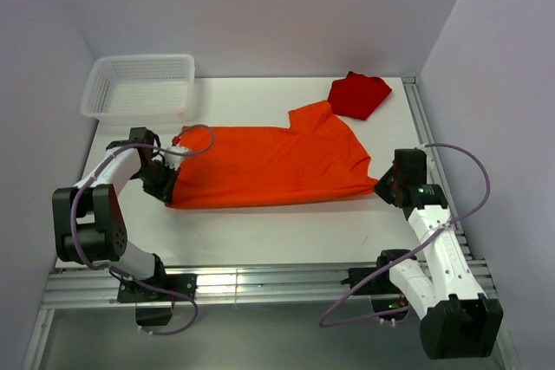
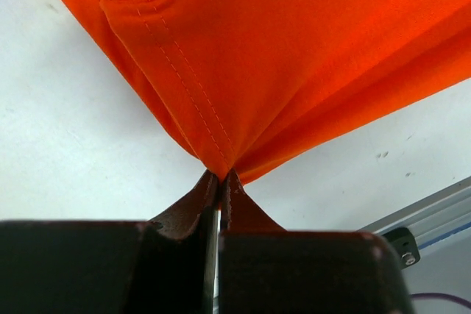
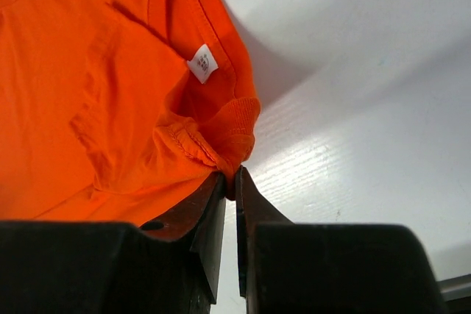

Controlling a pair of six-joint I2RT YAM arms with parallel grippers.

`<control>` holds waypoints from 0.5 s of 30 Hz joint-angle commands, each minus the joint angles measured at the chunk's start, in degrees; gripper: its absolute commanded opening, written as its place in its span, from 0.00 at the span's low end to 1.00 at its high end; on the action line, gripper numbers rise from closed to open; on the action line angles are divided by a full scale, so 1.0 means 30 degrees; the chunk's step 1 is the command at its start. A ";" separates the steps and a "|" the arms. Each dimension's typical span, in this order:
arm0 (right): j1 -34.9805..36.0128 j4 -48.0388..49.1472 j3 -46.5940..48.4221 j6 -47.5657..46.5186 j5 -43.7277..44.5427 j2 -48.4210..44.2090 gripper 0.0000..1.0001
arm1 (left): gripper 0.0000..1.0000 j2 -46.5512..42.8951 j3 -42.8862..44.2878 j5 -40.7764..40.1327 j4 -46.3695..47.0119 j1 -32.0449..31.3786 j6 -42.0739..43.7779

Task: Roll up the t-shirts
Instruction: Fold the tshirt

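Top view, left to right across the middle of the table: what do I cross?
First the left gripper, shut on the shirt's corner → orange t-shirt → right gripper, shut on its collar.

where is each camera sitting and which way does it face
Top external: above and behind the arms, looking down at the table, orange t-shirt, red t-shirt and basket; both arms show.
Left wrist: on the left arm, facing along the left gripper, pinched on the shirt's hem corner.
Right wrist: on the right arm, facing along the right gripper, pinched on the collar near the neck label.
Shared: all three show the orange t-shirt.
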 commanded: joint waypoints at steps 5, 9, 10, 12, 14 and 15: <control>0.1390 -0.0754 -0.0455 0.1098 0.0360 -0.1482 0.29 | 0.05 -0.1065 -0.0595 -0.0876 -0.0721 0.0077 0.1031; 0.1685 -0.1252 -0.0806 0.1420 0.0419 -0.2654 0.39 | 0.24 -0.1650 -0.1035 -0.1286 -0.0721 0.0077 0.1296; 0.1715 -0.1399 -0.0837 0.1595 0.0361 -0.2918 0.41 | 0.33 -0.1796 -0.1094 -0.1374 -0.0780 0.0077 0.1383; 0.1774 -0.1517 -0.0779 0.1626 0.0360 -0.3505 0.46 | 0.42 -0.2236 -0.1094 -0.1520 -0.0926 0.0077 0.1559; 0.1774 -0.1634 -0.0545 0.1597 0.0681 -0.3624 0.49 | 0.49 -0.2674 -0.0978 -0.1608 -0.1334 0.0077 0.1764; 0.1774 -0.1634 -0.0225 0.1539 0.0770 -0.3508 0.49 | 0.50 -0.2822 -0.0890 -0.1725 -0.1453 0.0077 0.1823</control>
